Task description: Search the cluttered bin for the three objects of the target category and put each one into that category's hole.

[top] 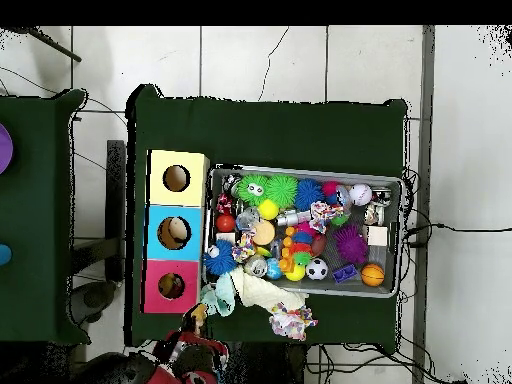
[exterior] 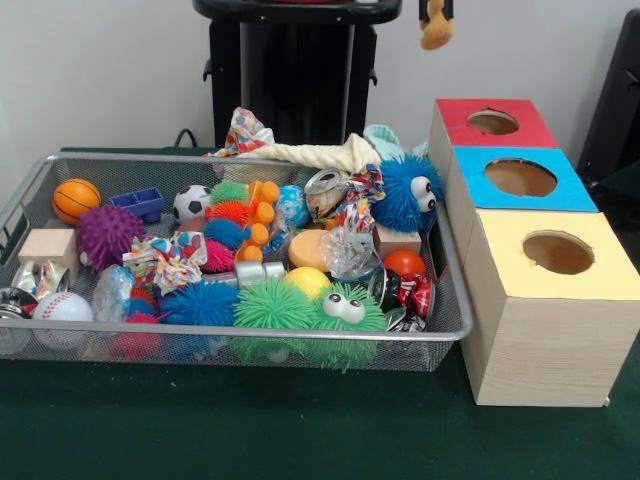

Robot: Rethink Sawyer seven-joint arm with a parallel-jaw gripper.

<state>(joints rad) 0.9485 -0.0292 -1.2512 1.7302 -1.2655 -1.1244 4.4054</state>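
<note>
The claw [exterior: 436, 28] hangs at the top edge of the front view, right of centre, pinching a small tan and brown soft toy [exterior: 436, 36] that dangles well above everything else. Only its lowest part shows, so how wide it stands around the toy I cannot tell. In the overhead view the toy [top: 199, 313] sits at the lower left, just beside the red box's outer end, with the red arm [top: 185, 362] below it.

Under and to the right of the claw in the front view stand three wooden boxes in a row, touching: a red-topped box [exterior: 530, 128] at the back, a blue-topped box [exterior: 572, 196] in the middle, a yellow-topped box [exterior: 610, 262] nearest, each with a round hole in its top. Something pale seems to lie inside the blue one when seen from above.

Left of the boxes, just beside them, the wire mesh bin [exterior: 250, 333] is heaped full: a blue fuzzy toy with eyes [exterior: 408, 191] at its right end, a green fuzzy toy with eyes [exterior: 335, 312] at the front rim, a purple spiky ball [exterior: 104, 235], a mini basketball [exterior: 76, 199], a soccer ball [exterior: 191, 202], a baseball [exterior: 62, 306], and a wooden block [exterior: 48, 246]. A knotted rope toy [exterior: 320, 155] and patterned cloth [exterior: 240, 132] spill over the back rim.

The green tabletop [exterior: 230, 430] lies bare in front of the bin and boxes.
</note>
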